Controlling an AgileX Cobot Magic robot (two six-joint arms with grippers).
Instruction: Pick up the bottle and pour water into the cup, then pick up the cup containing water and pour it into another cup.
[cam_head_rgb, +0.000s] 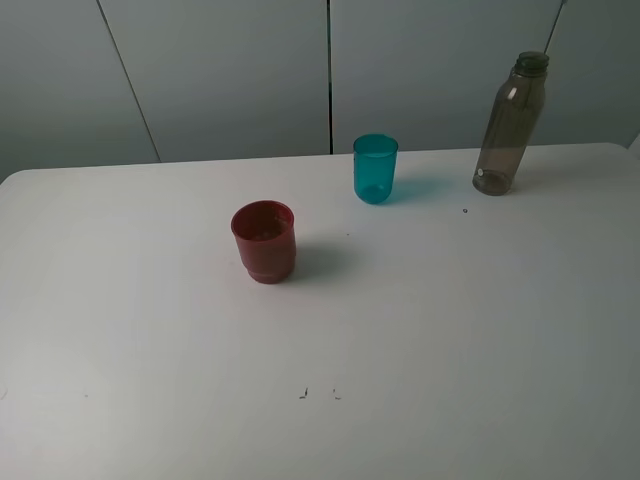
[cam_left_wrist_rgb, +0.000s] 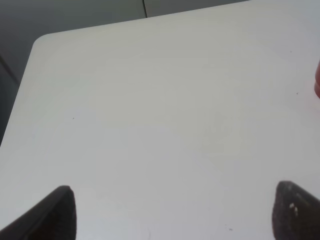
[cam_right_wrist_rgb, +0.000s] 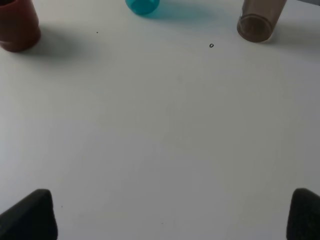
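From the high camera, the bottle (cam_head_rgb: 511, 124) stands upright at the far right of the white surface (cam_head_rgb: 450, 330). The teal cup (cam_head_rgb: 375, 168) stands to its left, well apart, and the red cup (cam_head_rgb: 264, 241) sits nearer and further left. No arm shows here.

The left wrist view shows the left fingers (cam_left_wrist_rgb: 172, 212) spread wide over bare surface, holding nothing; a red sliver (cam_left_wrist_rgb: 317, 85) marks one edge.

The right wrist view shows the right fingers (cam_right_wrist_rgb: 172, 215) released too, with all three vessels beyond them.
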